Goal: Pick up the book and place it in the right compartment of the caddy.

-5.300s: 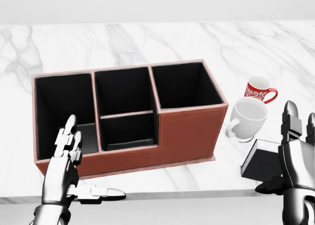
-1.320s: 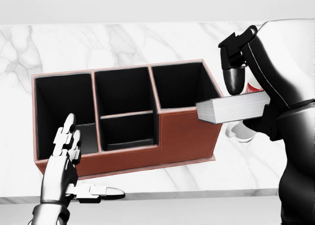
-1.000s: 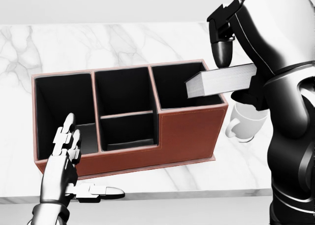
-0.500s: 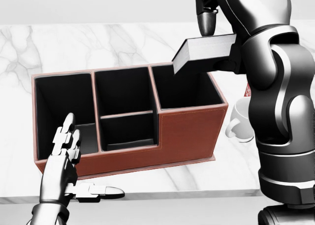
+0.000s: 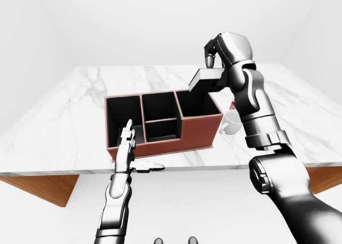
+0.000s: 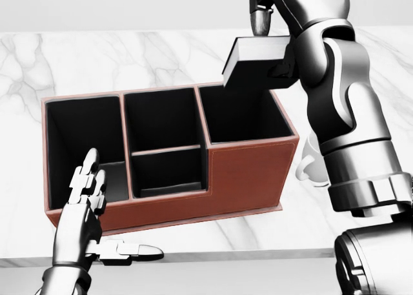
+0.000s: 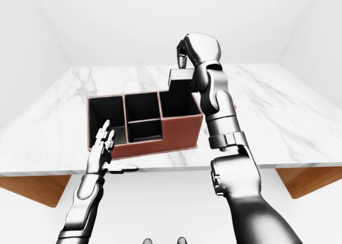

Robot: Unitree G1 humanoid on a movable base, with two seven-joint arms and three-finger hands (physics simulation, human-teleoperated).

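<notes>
Book lifted higher above caddy.

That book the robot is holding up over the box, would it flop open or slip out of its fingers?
The book probably stays stiff: it juts sideways from the right hand as a flat closed slab, without sagging. It may slip, since the fingers grip only one end and most of it hangs unsupported. If dropped, it would likely land flat rather than roll, near the caddy.
</notes>
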